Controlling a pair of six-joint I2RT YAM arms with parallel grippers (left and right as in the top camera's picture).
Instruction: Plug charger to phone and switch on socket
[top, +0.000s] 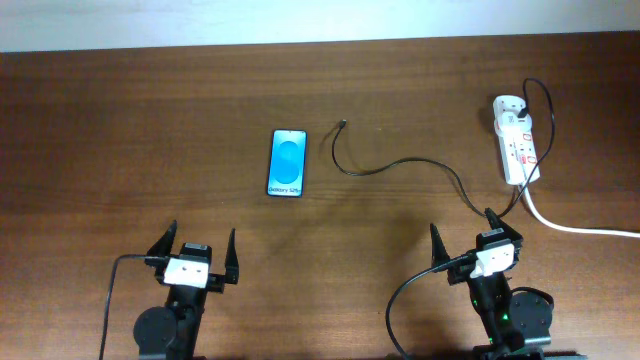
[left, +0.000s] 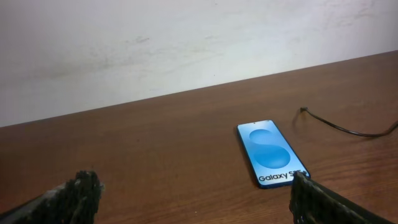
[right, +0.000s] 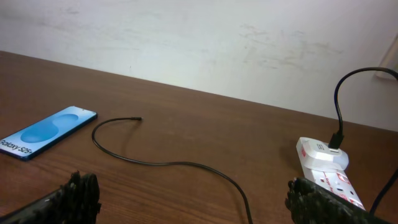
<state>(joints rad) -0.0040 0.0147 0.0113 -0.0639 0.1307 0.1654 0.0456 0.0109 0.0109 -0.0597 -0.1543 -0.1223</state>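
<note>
The phone (top: 287, 163) lies flat on the table with its blue screen up; it also shows in the left wrist view (left: 271, 154) and the right wrist view (right: 48, 132). The charger cable (top: 400, 165) runs from the socket (top: 517, 141) leftward, its free connector tip (top: 343, 123) lying right of the phone, apart from it. The cable shows in the right wrist view (right: 168, 163), as does the socket (right: 329, 171). My left gripper (top: 197, 252) is open and empty, near the front edge below the phone. My right gripper (top: 463, 238) is open and empty, below the socket.
A thick white cord (top: 580, 229) leaves the socket toward the right edge. A white plug (top: 508, 103) sits in the socket's far end. A white wall (left: 186, 43) stands behind the table's far edge.
</note>
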